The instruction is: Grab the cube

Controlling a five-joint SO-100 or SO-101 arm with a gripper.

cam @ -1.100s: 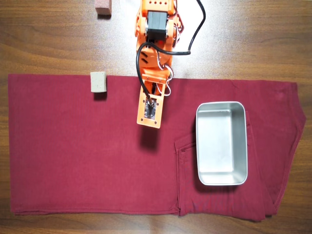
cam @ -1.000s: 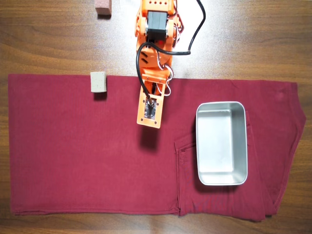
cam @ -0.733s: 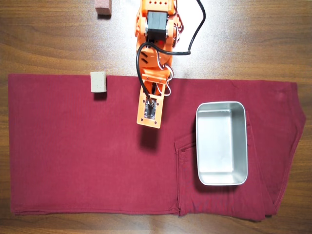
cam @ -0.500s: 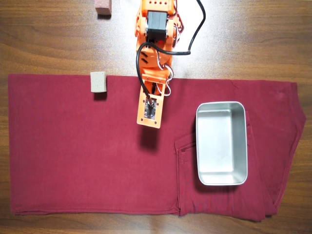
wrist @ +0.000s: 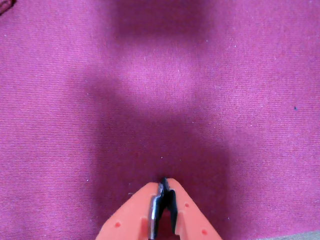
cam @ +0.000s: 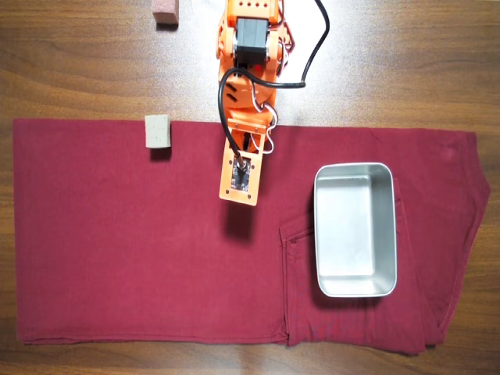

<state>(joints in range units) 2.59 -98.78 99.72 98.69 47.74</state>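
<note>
The orange two-finger gripper [wrist: 163,182] hangs over the dark red cloth [cam: 117,258] that covers the wooden surface [cam: 78,62], and in the wrist view its orange plastic fingers [wrist: 187,207] stand pressed together, tips touching, with nothing between them. The small beige-grey matte cube [cam: 158,130] sits on the cloth near its far edge, well off to the left of the fingers in the overhead view and slightly nearer the arm's base; the wrist view shows only cloth and shadow ahead of the fingertips, so the cube lies outside that camera's sight. The main risk is a descent with the fingers this narrow: they would push or topple the cube rather than straddle it. A sideways swing made too low could snag the cloth, wrinkle it and drag the cube along. The reddish-brown block [cam: 166,12], on bare wood beyond the cube, could be mistaken for the target if the arm overshoots. The shiny rectangular metal tray [cam: 355,291], to the right of the fingers, seems safely clear.
</note>
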